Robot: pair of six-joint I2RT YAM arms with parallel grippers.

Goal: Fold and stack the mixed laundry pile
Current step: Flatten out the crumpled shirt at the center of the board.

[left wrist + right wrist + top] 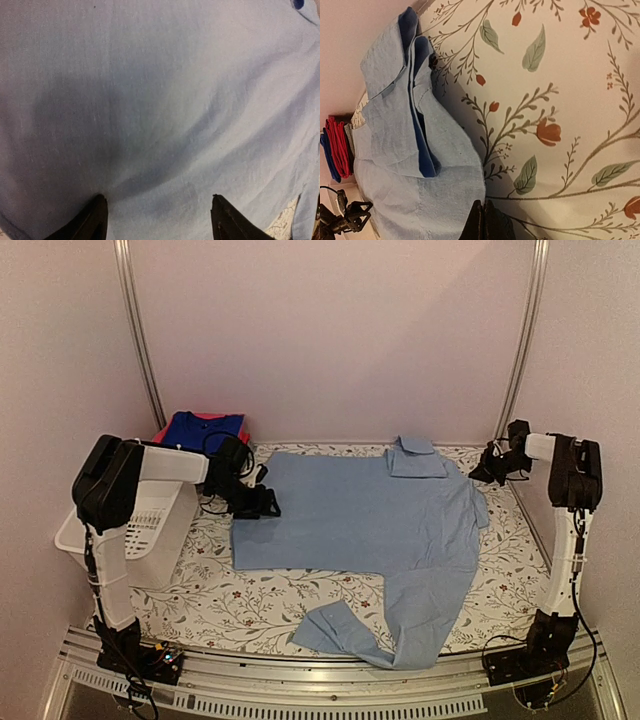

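Closest to me, one cuffed sleeve (345,632) of the pale-blue shirt (370,515) trailed down to the near edge of the bench (250,605), bunched and folded over itself. Behind it the shirt's body lay spread flat across the middle of the flowered bench cover, fairly smooth, with a few soft creases.

At the shirt's left side the left gripper (262,502) sat low over the cloth. Its wrist camera showed the two dark fingers (92,220) held well apart with nothing between them but pale-blue fabric below.

A white slotted basket (150,525) stood tilted at the left edge of the bench, under the left arm.

Farther back, the other sleeve lay folded near the far edge. Just beside the shoulder, toward the far right corner, the right gripper (487,472) had its fingers pressed together, right by the shirt's edge; whether it pinched any cloth I could not tell.

In the far left corner lay a royal-blue garment (205,428) on a pink-red one (160,432).
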